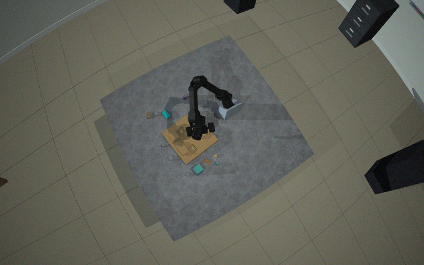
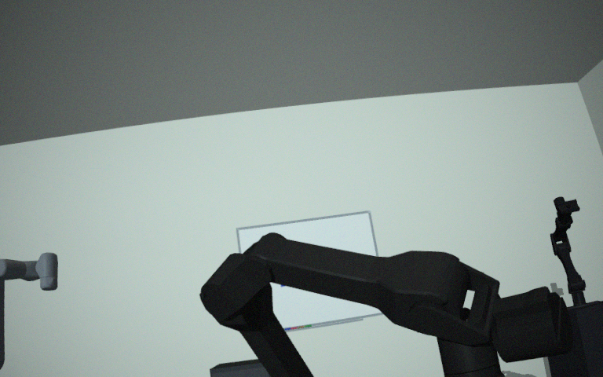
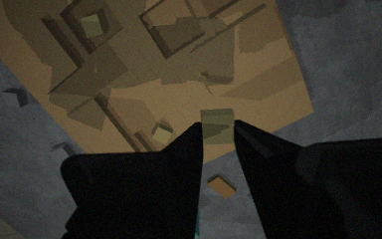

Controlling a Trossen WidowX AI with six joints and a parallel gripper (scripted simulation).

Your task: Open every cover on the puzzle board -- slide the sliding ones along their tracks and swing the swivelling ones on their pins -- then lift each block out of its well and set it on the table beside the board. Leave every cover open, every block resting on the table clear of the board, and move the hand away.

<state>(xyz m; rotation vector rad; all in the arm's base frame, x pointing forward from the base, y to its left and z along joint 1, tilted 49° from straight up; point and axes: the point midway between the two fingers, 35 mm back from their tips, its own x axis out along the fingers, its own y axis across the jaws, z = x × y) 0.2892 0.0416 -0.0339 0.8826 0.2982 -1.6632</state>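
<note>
The tan puzzle board lies on the grey mat. My gripper hovers over the board's edge and is shut on a small olive block, holding it above the board. In the wrist view a greenish block sits in an uncovered square well at the upper left, and a smaller block sits in a well near my left finger. Covers on the board are shifted aside; their exact positions are hard to tell in the shadow. The exterior view shows the arm in front of a whiteboard.
Loose blocks lie on the mat around the board: a teal one, an orange one and a grey one to the upper left; a large teal one, an orange one and a yellow one below. The arm's base stands to the right.
</note>
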